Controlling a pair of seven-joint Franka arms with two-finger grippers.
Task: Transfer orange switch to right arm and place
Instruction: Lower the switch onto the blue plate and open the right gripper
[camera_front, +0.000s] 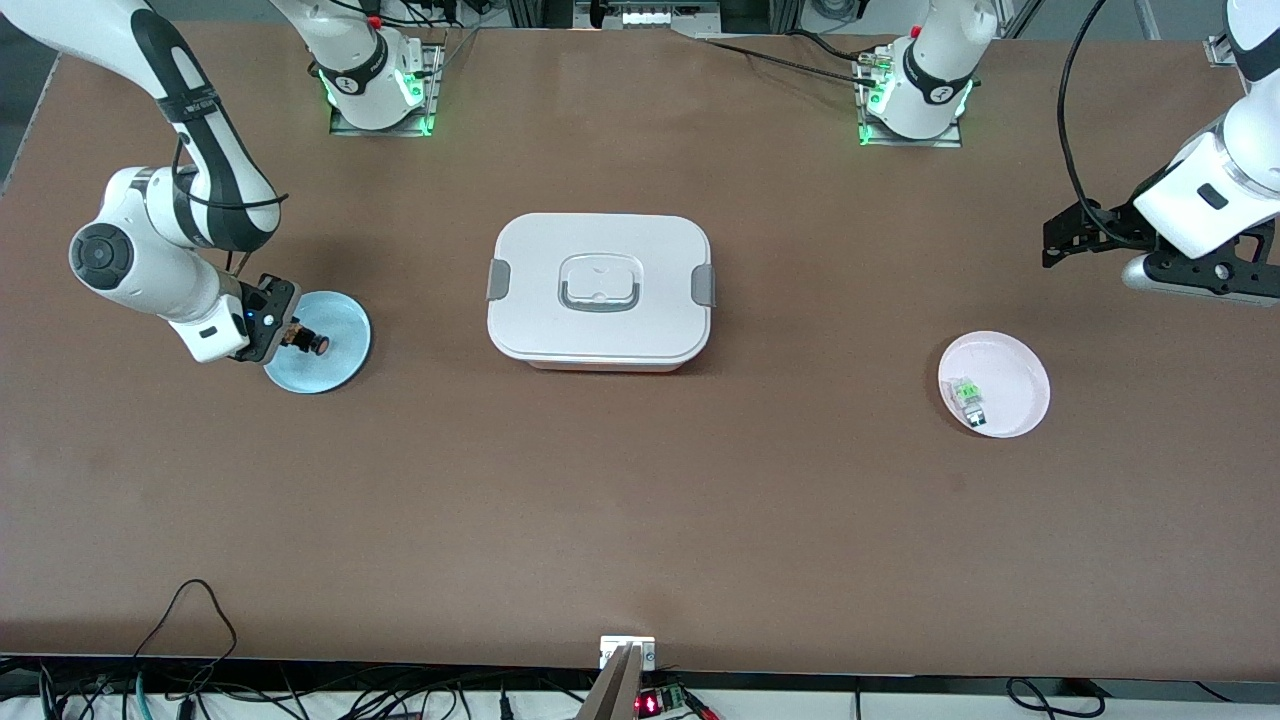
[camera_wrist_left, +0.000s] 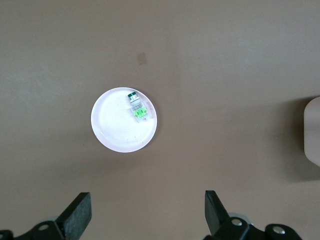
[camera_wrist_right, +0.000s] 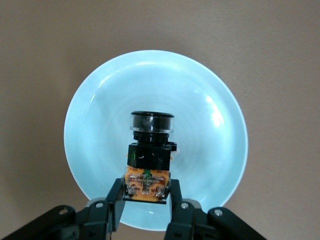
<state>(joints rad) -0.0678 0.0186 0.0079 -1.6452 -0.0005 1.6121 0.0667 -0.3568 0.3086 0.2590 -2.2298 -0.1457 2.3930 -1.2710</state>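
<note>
The orange switch (camera_front: 308, 340) has a black body, a clear-rimmed black cap and an orange end. My right gripper (camera_front: 288, 335) is shut on it, low over the light blue plate (camera_front: 335, 372). In the right wrist view the two fingers clamp the switch (camera_wrist_right: 150, 160) at its orange end, and the gripper (camera_wrist_right: 146, 192) holds it over the plate (camera_wrist_right: 200, 125) with the cap pointing away. I cannot tell whether the switch touches the plate. My left gripper (camera_front: 1075, 235) is open and empty, held high over the table near its own end (camera_wrist_left: 147, 207).
A white lidded box (camera_front: 600, 290) with a grey handle stands at the table's middle. A pink plate (camera_front: 1012, 375) toward the left arm's end holds a clear-and-green part (camera_front: 968, 397). Both show in the left wrist view: plate (camera_wrist_left: 117, 132), part (camera_wrist_left: 136, 107).
</note>
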